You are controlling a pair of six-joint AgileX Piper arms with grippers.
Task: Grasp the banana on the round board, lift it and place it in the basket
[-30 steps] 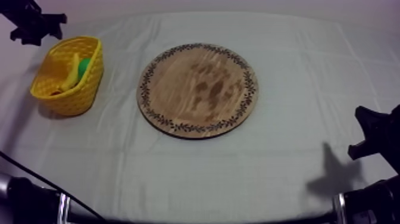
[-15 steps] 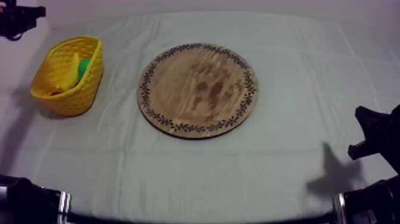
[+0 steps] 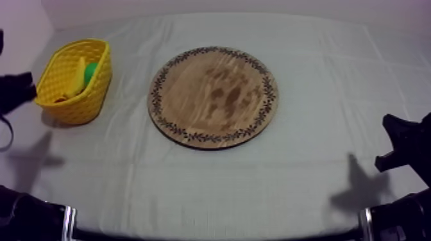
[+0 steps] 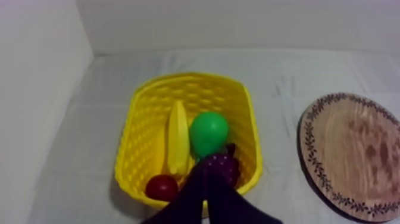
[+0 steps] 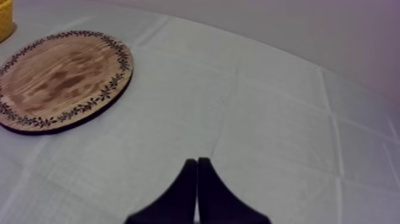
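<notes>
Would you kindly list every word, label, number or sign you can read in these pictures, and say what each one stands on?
None: no text can be read anywhere.
Wooden board: its rim bears a leaf-like pattern, not letters.
Yellow basket: plain weave, no label seen.
Banana in the basket: no sticker or mark seen.
Cloth: blank, only creases.

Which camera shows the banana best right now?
The left wrist view: it looks down into the yellow basket, banana nearly whole. The top view catches part of it past the rim. The right wrist view faces the wooden board.
</notes>
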